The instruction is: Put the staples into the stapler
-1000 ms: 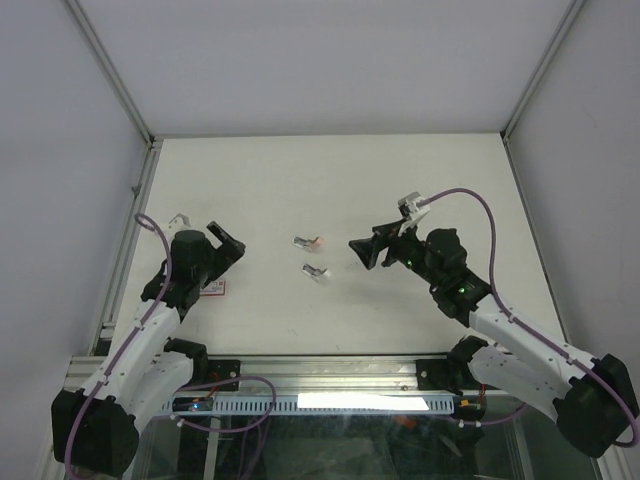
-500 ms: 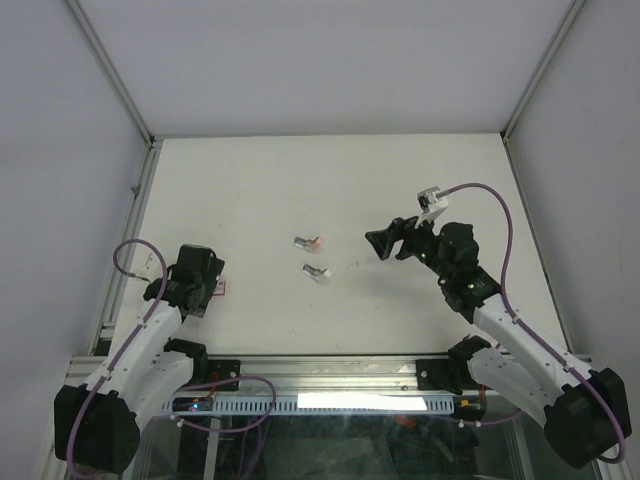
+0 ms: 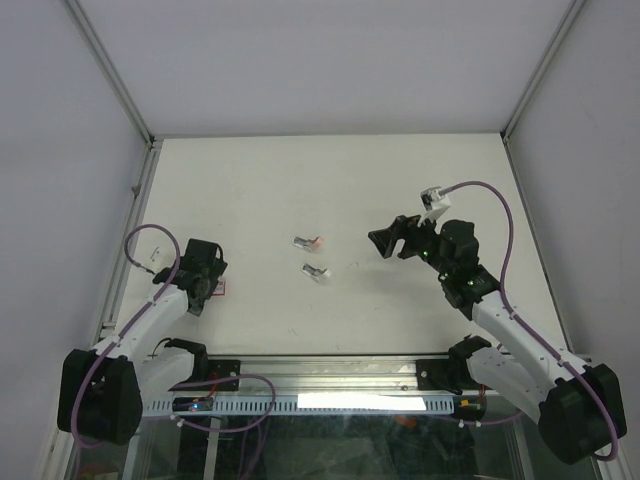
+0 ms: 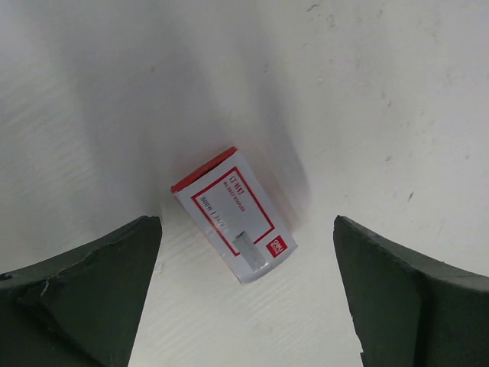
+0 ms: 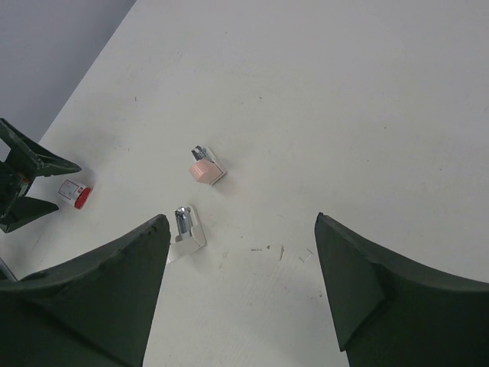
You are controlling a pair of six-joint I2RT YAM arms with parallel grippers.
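**Retreat of both arms, box now under the left gripper**

Within the last second the left gripper has been swung back and lowered over the flat red-and-white cardboard box, with its jaws fully spread and nothing held. The right gripper has been drawn off to the right, also wide and empty. The tiny pale pink and white plastic stapler lies untouched mid-table on the matte white table. A small white-and-chrome piece lies just nearer. No loose staples are made out. A grey patch on the glossy box face may be print. Loading is judged not begun.
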